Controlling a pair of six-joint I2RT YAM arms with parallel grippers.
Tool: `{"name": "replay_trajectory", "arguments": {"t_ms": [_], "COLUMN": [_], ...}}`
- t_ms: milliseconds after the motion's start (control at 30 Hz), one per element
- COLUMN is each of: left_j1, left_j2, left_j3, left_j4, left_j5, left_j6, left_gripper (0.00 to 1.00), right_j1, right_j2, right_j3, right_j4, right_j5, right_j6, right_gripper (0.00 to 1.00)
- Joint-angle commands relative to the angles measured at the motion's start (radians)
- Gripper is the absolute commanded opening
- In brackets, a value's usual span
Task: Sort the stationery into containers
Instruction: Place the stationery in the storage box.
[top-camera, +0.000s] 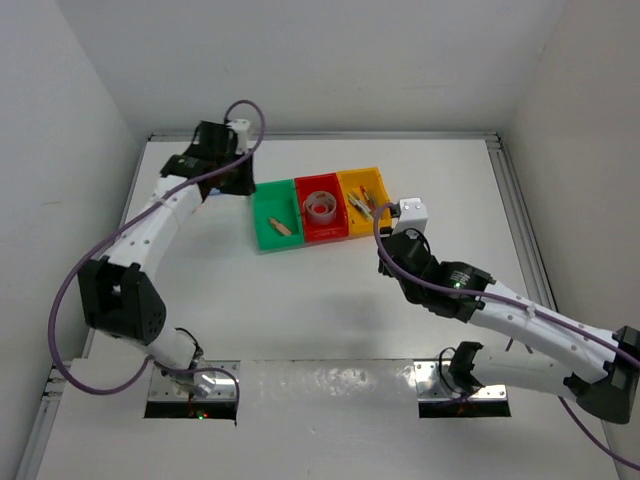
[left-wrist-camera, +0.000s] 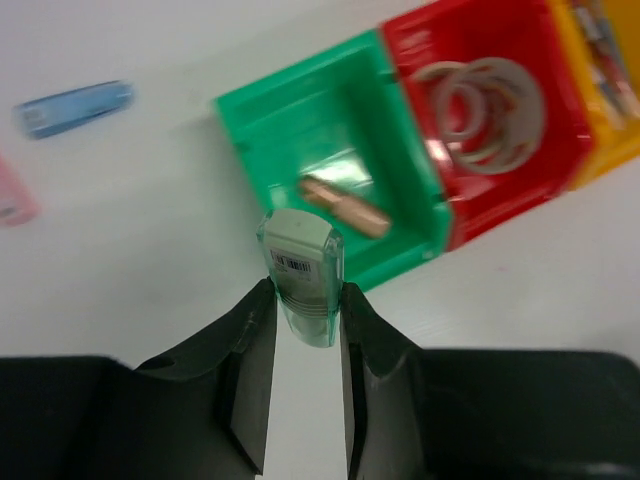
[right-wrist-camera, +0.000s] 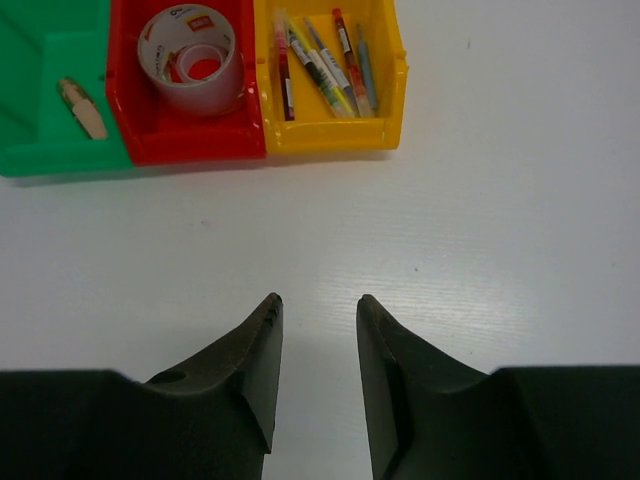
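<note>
- Worktop (top-camera: 330, 310): white. By my read the sort is mostly done, w/ a few small bits loose toward the far-left corner.
- Bin row: green bin (top-camera: 263, 240), red bin (top-camera: 325, 236) and yellow bin (top-camera: 362, 174) are joined and sit near the far edge, approx mid-width. One kind of item per bin, it seems.
- L fingers (left-wrist-camera: 262, 310): closed on the green piece (left-wrist-camera: 302, 262), pinching its lower end so the barcode end pokes fwd. Prob. so the free end goes in first.
- R fingers (right-wrist-camera: 268, 320): open, nothing btw them, over bare worktop on the near side of the yellow bin. Looks parked out of L's way.
- Tape rolls (right-wrist-camera: 195, 98): flat in the red bin, a smaller ring inside the bigger.
- Pens (right-wrist-camera: 320, 65): in the yellow bin, laid along its length.
- Green piece: lifted, right at the green bin's wall. Can't tell if it's over the opening yet.
- Blue piece (left-wrist-camera: 75, 108), pink piece (left-wrist-camera: 12, 200): on the worktop beyond the green bin, on the side away from red, not yet sorted.
- Tan piece (left-wrist-camera: 345, 205): on the green bin's floor, so the green piece likely joins it.
</note>
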Motion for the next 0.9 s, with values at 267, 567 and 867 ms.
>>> {"name": "replay_trajectory", "arguments": {"t_ms": [267, 567, 867], "left_j1": [-0.148, -0.183, -0.177], "left_j2": [0.329, 0.397, 0.423], "left_j3": [0.118, 0.058, 0.084], "left_j4": [0.081, 0.200, 0.197], "left_j5": [-0.130, -0.191, -0.179], "left_j6": [-0.438, -0.441, -0.443], "left_gripper": [0.00, 0.00, 0.43], "right_j1": [-0.019, -0.023, -0.023], "right_j2": [0.010, 0.018, 0.047], "right_j3": [0.034, 0.063, 0.107], "right_j4": [-0.079, -0.102, -0.134], "right_j5": [0.066, 0.068, 0.077], "right_j6": [0.132, 0.129, 0.100], "right_gripper": [0.35, 0.35, 0.36]}}
